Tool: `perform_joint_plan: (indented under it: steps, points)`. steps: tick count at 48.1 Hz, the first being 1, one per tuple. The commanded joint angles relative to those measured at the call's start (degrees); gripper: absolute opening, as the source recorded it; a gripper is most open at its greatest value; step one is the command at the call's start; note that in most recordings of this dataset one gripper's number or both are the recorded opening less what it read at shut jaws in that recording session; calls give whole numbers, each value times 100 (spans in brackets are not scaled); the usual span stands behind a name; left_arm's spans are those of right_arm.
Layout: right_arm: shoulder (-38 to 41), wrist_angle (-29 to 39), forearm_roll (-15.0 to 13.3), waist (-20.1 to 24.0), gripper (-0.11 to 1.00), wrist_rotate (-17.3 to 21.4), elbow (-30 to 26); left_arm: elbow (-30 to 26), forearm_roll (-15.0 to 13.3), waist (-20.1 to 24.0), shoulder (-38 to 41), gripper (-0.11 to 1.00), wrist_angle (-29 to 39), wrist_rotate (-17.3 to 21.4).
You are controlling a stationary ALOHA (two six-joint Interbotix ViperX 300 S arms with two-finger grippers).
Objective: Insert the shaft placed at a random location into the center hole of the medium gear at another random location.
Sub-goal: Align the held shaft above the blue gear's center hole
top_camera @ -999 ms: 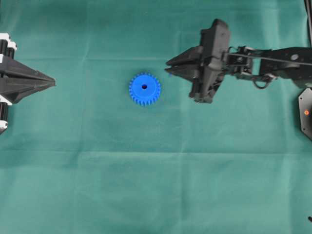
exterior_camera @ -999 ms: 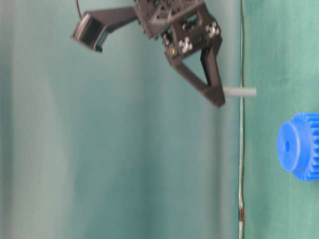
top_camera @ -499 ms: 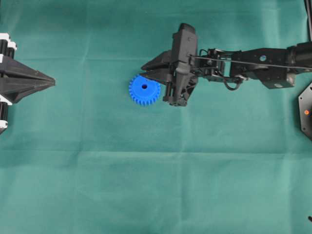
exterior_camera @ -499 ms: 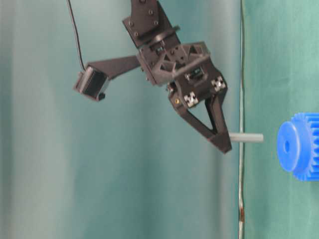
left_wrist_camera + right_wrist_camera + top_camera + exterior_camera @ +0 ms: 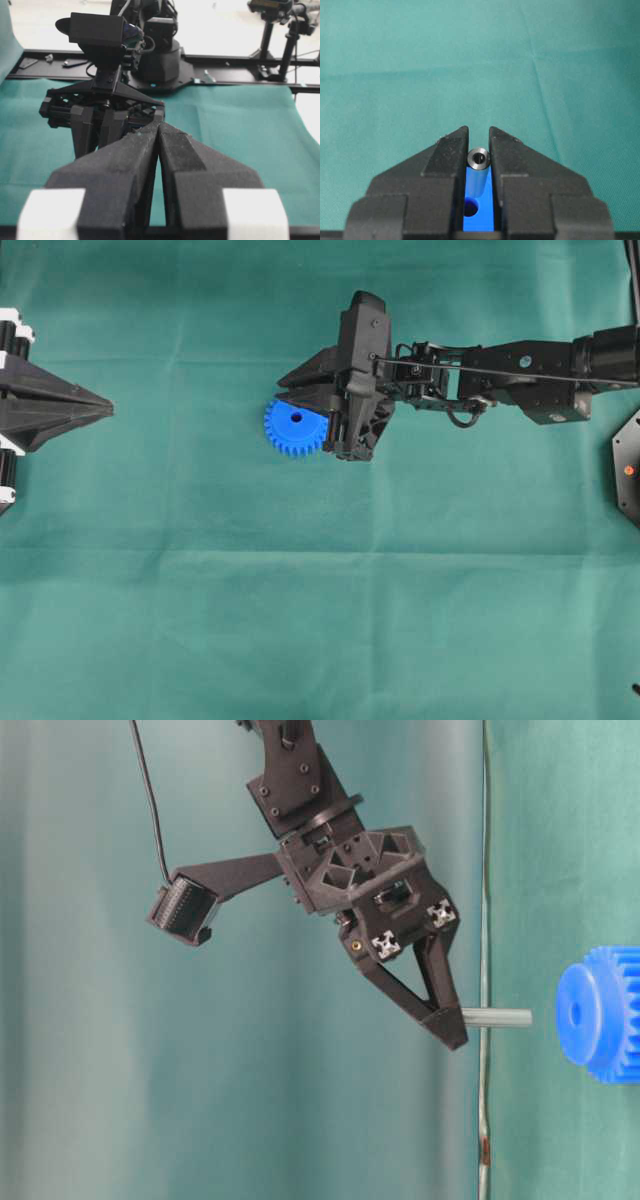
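Right gripper, black and wedge-fingered, clamped narrowly on the short silver-grey metal shaft, pin sticking out past the fingertips toward the table. Shifted within the last second from well off to one side to almost directly over the bright blue toothed plastic medium gear. Means transport looks nearly done, with fine alignment and the downward push left. In the table-level view, shaft tip just short of the gear's face and roughly level with the small dark center hole. In the right wrist view, hole visible between the fingers, just behind the pin. Right arm stretched long across the green cloth, wrist pitched downward. Left gripper pressed shut on nothing, parked well away at the cloth's edge.
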Motion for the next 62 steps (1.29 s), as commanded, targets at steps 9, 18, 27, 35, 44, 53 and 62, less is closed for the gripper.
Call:
perform_joint_plan:
  steps: [9, 18, 27, 35, 44, 53, 62]
  points:
    - [-97, 18, 18, 18, 14, -26, -158, -123, 18, 0, 26, 0, -26, 0]
    - [-79, 9, 18, 26, 14, -26, -141, -123, 9, 0, 26, 0, -26, 0]
    - [-26, 0, 18, 18, 14, -18, -149, -123, 18, 0, 26, 0, -26, 0]
    - [62, -26, 18, 35, 14, -18, -167, -123, 9, 0, 26, 0, -26, 0]
    - [149, -62, 26, 44, 14, -9, -167, -123, 18, 0, 26, 0, -26, 0]
    - [237, -132, 26, 44, 14, -9, -167, -123, 9, 0, 35, 0, -26, 0]
    - [308, -141, 26, 44, 14, -9, -167, -123, 18, 0, 35, 0, -26, 0]
